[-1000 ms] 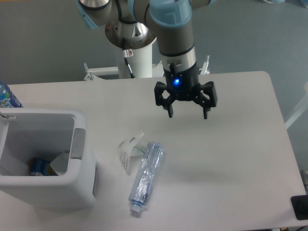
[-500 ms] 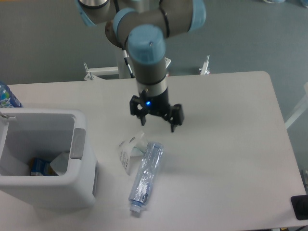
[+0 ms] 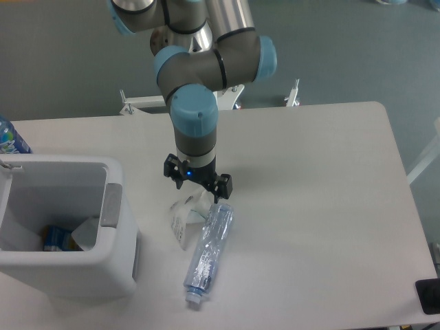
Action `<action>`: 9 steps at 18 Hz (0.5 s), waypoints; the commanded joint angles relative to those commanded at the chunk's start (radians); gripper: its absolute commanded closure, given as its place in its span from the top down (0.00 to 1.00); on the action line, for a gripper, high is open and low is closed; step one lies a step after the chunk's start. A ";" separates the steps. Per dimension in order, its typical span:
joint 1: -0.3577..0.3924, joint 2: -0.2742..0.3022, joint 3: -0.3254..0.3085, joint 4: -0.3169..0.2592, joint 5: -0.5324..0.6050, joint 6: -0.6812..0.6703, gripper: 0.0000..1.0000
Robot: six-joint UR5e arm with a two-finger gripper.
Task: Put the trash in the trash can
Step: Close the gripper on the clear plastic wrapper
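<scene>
Gripper hangs right over the wrapper, jaws spread wide and holding nothing; bottle lies touching the wrapper's right side, bin to the left. Best to drop straight down and pinch the wrapper's raised crumple alone, clear of the bottle. The fingertips are easy to make out against the paper, and the bin runs off frame.

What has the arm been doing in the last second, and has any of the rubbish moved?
The gripper swung left across the table and came down; it now sits open just above the wrapper, beside the crushed bottle. It has taken hold of nothing. The wrapper, the bottle, the bin and the blue-labelled bottle at the left edge lie as before.
</scene>
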 joint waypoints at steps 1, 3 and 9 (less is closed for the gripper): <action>0.000 0.000 0.000 -0.002 0.000 0.000 1.00; 0.000 0.000 -0.002 -0.003 0.002 -0.003 0.78; -0.003 0.005 -0.005 -0.009 0.009 -0.005 0.00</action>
